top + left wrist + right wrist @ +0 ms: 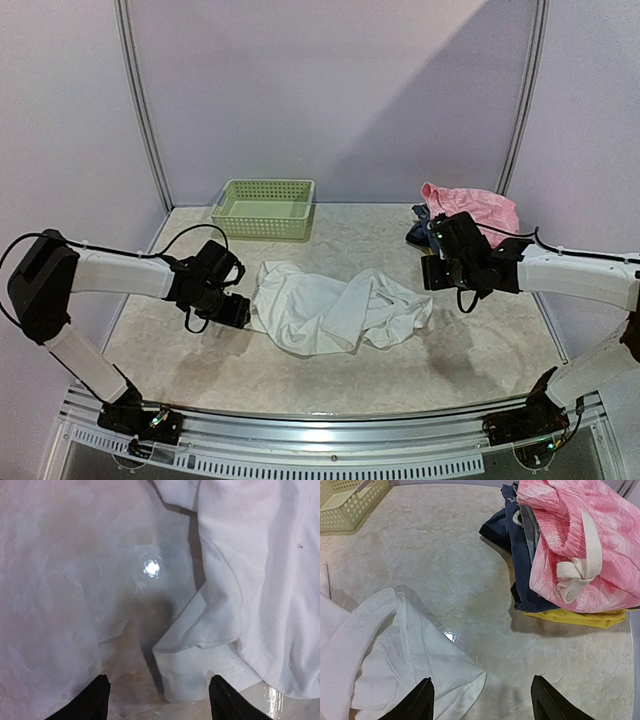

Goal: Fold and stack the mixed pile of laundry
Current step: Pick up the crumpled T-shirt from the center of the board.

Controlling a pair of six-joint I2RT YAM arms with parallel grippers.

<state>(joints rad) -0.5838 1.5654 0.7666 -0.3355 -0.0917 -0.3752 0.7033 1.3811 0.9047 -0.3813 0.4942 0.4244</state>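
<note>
Beige marbled table (470,350), pale lilac walls (330,90). White garment (330,310) lies crumpled at centre; pink piece (480,208) tops the folded clothes (520,545) at far right. Left gripper (157,700) and right gripper (482,700) stand released, empty.

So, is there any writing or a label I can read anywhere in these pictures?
"SHARK": white letters near the lower edge of the pink drawstring shorts, slightly blurred.
White print on the folded dark blue garment: too hidden to read.
No other text shows.
</note>
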